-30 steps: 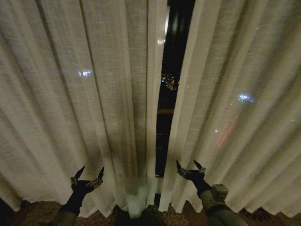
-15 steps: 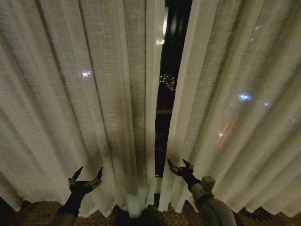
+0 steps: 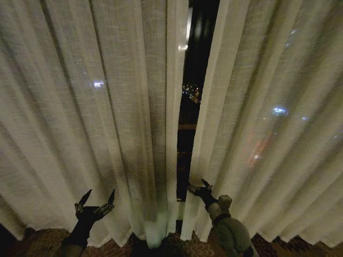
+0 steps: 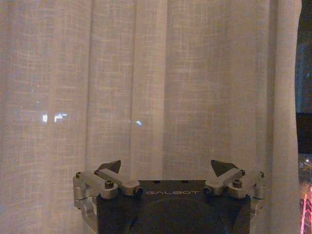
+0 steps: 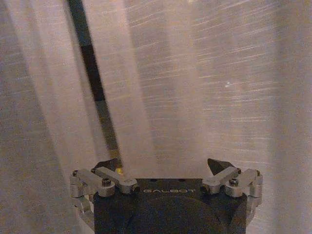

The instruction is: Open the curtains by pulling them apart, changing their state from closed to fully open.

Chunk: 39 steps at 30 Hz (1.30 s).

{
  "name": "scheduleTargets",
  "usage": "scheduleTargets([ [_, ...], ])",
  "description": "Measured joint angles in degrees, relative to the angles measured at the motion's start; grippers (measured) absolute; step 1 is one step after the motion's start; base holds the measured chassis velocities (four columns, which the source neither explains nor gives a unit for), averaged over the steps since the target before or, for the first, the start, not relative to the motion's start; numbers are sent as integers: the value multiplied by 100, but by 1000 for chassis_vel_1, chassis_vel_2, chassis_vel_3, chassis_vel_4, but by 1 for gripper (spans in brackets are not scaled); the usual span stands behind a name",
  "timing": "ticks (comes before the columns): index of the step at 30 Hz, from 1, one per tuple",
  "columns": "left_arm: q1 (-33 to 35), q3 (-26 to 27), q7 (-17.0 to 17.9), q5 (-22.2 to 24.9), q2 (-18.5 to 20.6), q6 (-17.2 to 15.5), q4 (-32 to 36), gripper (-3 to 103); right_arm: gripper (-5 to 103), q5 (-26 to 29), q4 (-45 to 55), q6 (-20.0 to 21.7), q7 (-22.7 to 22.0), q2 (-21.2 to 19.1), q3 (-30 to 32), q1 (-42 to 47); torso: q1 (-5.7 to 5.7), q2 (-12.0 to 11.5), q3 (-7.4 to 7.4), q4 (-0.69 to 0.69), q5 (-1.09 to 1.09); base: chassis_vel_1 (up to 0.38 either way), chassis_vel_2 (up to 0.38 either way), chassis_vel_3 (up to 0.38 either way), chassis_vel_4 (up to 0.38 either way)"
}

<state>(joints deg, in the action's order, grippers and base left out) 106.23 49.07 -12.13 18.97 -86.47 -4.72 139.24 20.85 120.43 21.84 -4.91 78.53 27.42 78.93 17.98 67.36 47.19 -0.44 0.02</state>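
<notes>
Both end effectors, left (image 3: 97, 197) and right (image 3: 196, 186), spread before slightly parted curtains (image 3: 107, 107)

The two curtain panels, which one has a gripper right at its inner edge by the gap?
The right curtain panel: the open right gripper sits at its inner edge. The open left gripper faces mid-fabric of the left curtain panel.
</notes>
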Motion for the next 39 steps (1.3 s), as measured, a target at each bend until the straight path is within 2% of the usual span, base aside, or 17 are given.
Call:
scheduleTargets([
  [4, 0, 2, 1, 0, -24, 9, 22, 100, 100, 73, 322, 8, -184, -73, 174, 324, 0, 1, 0, -2, -2, 0, 0, 0, 0],
  [11, -5, -8, 1, -14, -82, 17, 23, 100, 100, 511, 292, 104, -414, -189, 334, 159, 0, 0, 0, 0, -1, 0, 0, 0, 0],
  [21, 2, -19, 1, -86, -249, 29, 49, 100, 100, 874, -271, 146, -276, -370, 229, -464, 0, 0, 0, 0, -1, 0, 0, 0, 0],
  [28, 55, 50, 0, -104, -300, 40, 118, 100, 100, 921, -745, 150, -254, -343, -76, -975, 0, 0, 0, 0, -1, 0, 0, 0, 0],
  [35, 94, 74, 1, -121, -306, 40, 157, 100, 103, 908, -1044, 129, -276, -358, -66, -1277, 0, 0, 0, 0, -1, 0, 0, 0, 0],
  [38, 78, 57, 2, -176, -322, 34, 158, 100, 89, 907, -1117, 21, -274, -425, -44, -1313, 0, 0, 0, -1, -1, 0, 0, 0, 0],
  [39, 65, 44, 2, -200, -332, 29, 158, 100, 89, 908, -1132, -7, -272, -435, -43, -1329, 0, 0, 0, -1, -1, 0, 0, 0, 0],
])
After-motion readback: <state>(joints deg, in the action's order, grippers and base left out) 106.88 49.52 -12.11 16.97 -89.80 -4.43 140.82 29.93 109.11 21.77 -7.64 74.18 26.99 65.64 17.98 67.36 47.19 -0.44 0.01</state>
